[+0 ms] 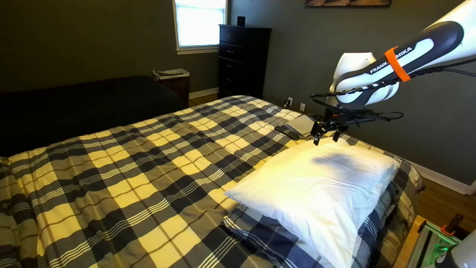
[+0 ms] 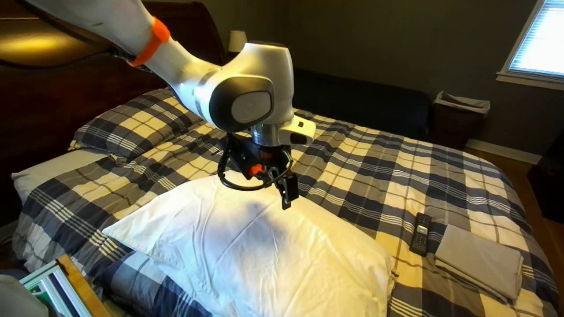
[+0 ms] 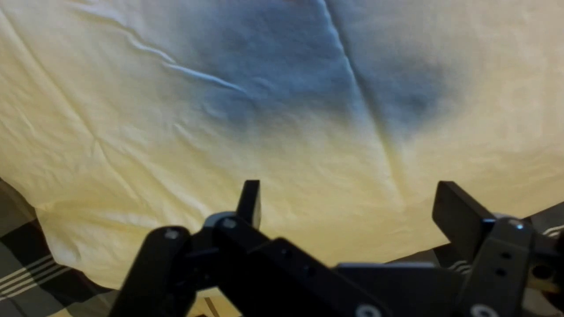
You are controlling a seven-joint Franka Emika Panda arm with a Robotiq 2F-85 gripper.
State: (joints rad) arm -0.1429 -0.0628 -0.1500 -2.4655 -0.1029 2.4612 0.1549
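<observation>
Fingers [image 3: 459,215] were held wide apart and pointed downward, with nothing gripped between them. Beneath them, in the wrist view, a white pillow [image 3: 308,171] was spread out, its cloth creased and partly darkened by a soft shadow [image 3: 286,57]. In both exterior views the fingers were seen above that pillow, near one edge; how much of a gap was left could not be judged. Above the fingers, a white arm [image 2: 189,72] was extended, ringed by an orange band [image 2: 152,46]. Under the white pillow, a plaid pillow [image 1: 260,232] was partly covered, and both were supported by a plaid-covered bed [image 1: 200,163]. Farther along the bed, a black remote [image 2: 421,234] was laid just beside a folded grey cloth [image 2: 478,262]. A second plaid pillow [image 2: 136,127] was set near a dark wooden headboard [image 2: 44,83], well apart from the fingers. Beyond the bed, a lined hamper [image 1: 171,76] and a tall black dresser [image 1: 243,59] were placed, with a small dark object [image 1: 241,21] set on the dresser. Daylight was admitted by a window [image 1: 200,26] just beside the dresser, and the lower part of a picture [image 1: 347,3] was shown on the wall [image 1: 290,56].
</observation>
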